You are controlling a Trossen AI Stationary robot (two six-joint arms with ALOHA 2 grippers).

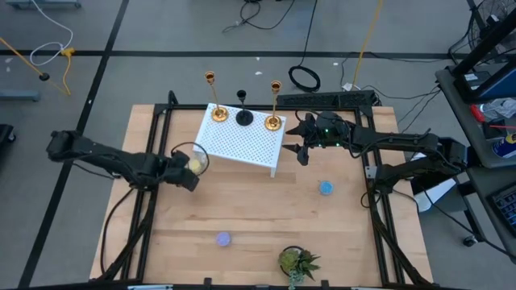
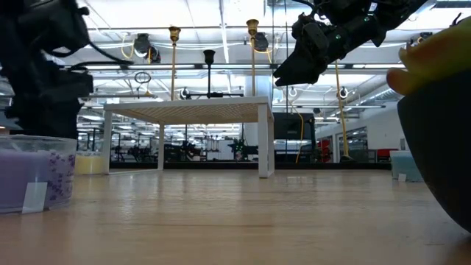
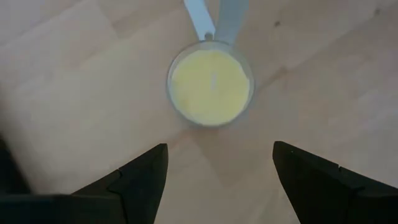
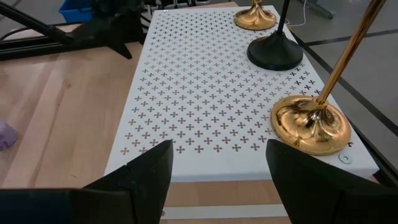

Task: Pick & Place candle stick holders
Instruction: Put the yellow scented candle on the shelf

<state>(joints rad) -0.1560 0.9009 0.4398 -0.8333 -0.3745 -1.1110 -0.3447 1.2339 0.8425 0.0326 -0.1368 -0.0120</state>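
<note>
Three slim candlesticks stand upright in a row along the far edge of the white perforated metal rack (image 1: 242, 137), which sits at the back of the pale wooden table (image 1: 258, 217). We see a shiny gold candlestick with a round flared base (image 1: 218, 111) at the left end, a shorter black candlestick (image 1: 243, 115) in the middle, and a second shiny gold candlestick (image 1: 274, 119) at the right end. In the right wrist view the nearest gold base (image 4: 311, 121) rests at the rack's corner, the black base (image 4: 275, 53) comes next, and the farthest gold base (image 4: 255, 17) lies beyond it.

Our right gripper (image 1: 303, 150) hovers just beside the rack's right edge, near the right-hand gold candlestick but not touching it; its two dark fingers (image 4: 146, 171) are spread apart with nothing between them. In the low view this gripper (image 2: 291, 72) hangs above the rack's top, to the right of the candlesticks.

Our left gripper (image 1: 190, 167) is at the rack's left corner, above a small round yellow candle in a clear glass cup (image 3: 210, 87). Its fingers (image 3: 140, 180) are spread wide and hold nothing; the yellow candle lies beyond the fingertips, apart from them.

Elsewhere on the table we see a small blue puck (image 1: 326, 188), a small purple puck (image 1: 222, 238) and a small potted green plant (image 1: 295, 263) at the near edge.
</note>
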